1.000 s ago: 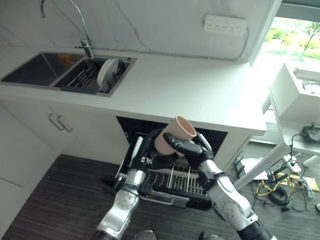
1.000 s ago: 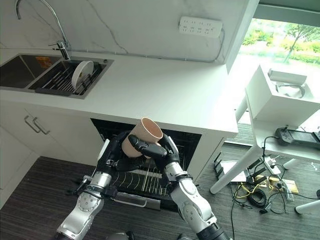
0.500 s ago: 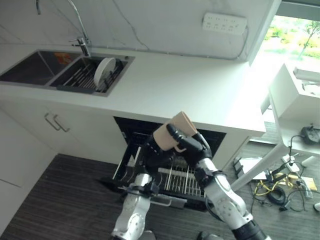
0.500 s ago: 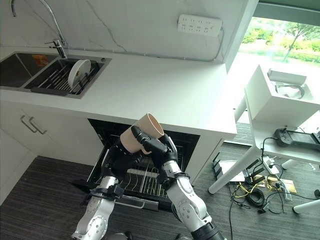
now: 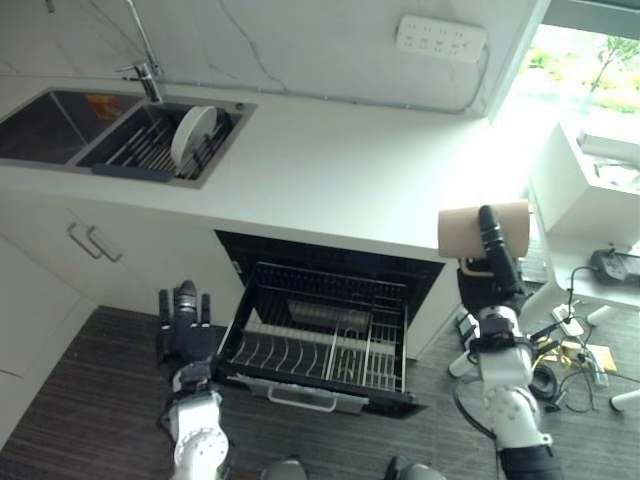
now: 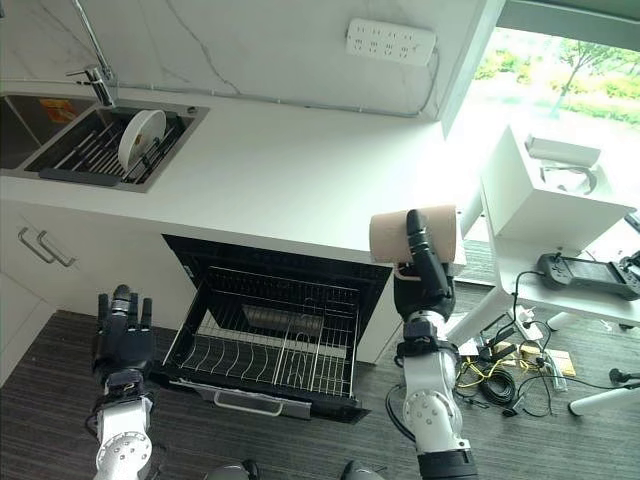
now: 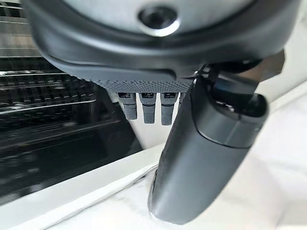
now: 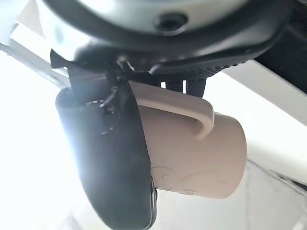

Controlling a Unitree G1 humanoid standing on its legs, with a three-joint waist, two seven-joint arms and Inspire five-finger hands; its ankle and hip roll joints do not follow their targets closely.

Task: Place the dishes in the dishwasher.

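A beige mug [image 5: 470,228] lies on its side in the air, level with the counter's right end and to the right of the open dishwasher; my right hand [image 5: 492,268] is shut on it. The right wrist view has the mug [image 8: 192,153] with its handle toward the palm and the thumb [image 8: 115,163] across its side. The dishwasher's lower rack [image 5: 300,384] is pulled out below the counter. My left hand [image 5: 183,327] hangs open over the floor just left of the rack, fingers [image 7: 146,108] straight. A white plate [image 5: 192,137] stands in the sink's drying rack.
The white counter [image 5: 340,180] overhangs the dishwasher. A sink [image 5: 50,115] with a tap is at the far left, above cabinet doors with handles [image 5: 92,243]. At the right stand a white table [image 5: 590,190] and a heap of cables [image 6: 500,365] on the dark floor.
My right hand has carried the mug up and to the right, away from above the rack. My left hand has moved to the rack's left side. The camera has shifted too.
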